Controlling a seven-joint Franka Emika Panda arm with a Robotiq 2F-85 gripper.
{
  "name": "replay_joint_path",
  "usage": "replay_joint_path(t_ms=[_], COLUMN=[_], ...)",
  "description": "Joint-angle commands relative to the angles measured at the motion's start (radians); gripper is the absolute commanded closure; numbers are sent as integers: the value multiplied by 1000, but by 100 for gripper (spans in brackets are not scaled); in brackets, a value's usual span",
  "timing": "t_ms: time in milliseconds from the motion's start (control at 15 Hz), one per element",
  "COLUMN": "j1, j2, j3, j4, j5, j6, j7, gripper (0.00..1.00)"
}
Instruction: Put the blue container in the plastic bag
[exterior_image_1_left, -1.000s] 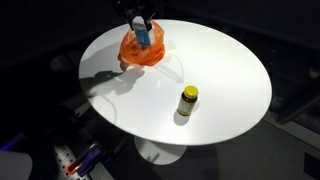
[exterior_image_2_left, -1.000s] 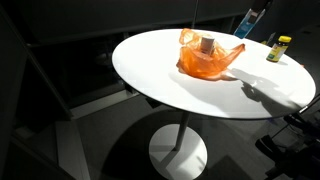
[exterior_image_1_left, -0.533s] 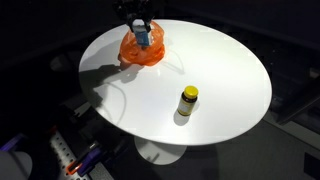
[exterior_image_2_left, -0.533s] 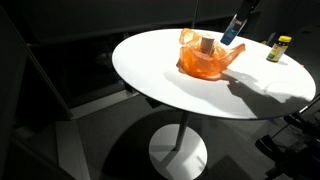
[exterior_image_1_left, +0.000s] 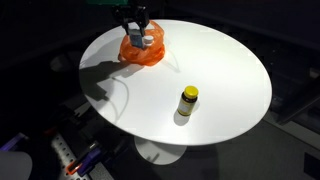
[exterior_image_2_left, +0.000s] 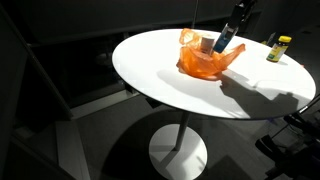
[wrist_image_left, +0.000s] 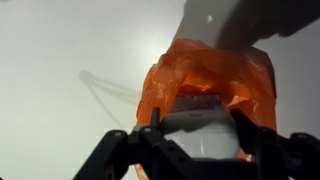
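An orange plastic bag (exterior_image_1_left: 142, 51) lies on the round white table (exterior_image_1_left: 200, 70), open at the top; it shows in both exterior views (exterior_image_2_left: 203, 60) and fills the wrist view (wrist_image_left: 205, 75). My gripper (exterior_image_1_left: 138, 36) is shut on the blue container (exterior_image_2_left: 224, 41), a bottle with a pale cap. It holds the container tilted, its lower end at the bag's mouth (exterior_image_2_left: 212, 47). In the wrist view the container's pale body (wrist_image_left: 195, 125) sits between the two black fingers, right above the bag's opening.
A small dark bottle with a yellow cap (exterior_image_1_left: 188, 101) stands on the table towards the front, also visible in an exterior view (exterior_image_2_left: 276, 49). The table has a single pedestal base (exterior_image_2_left: 180, 150). The surroundings are dark.
My gripper has come down with the blue container from above and beside the bag to its mouth. The bag and the dark bottle have not moved.
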Motion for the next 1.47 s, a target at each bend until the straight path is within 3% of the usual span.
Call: replay_joint_path(t_ms=[0,800,867,933,1067,1400], j1=[-2,5,6,8,7,0], j2=[35,150,155,158,151,96], j3=[-8,-46,-48,-48,-48,-45], j4=[41,93,98,103,102,76], j5=[30,-18,-21,-22,-19,-4], j6=[-34,-53,-58,-64,-74,-98], j7=[-11,49,53,56,56,38], gripper=[55,55,18,6,0,0])
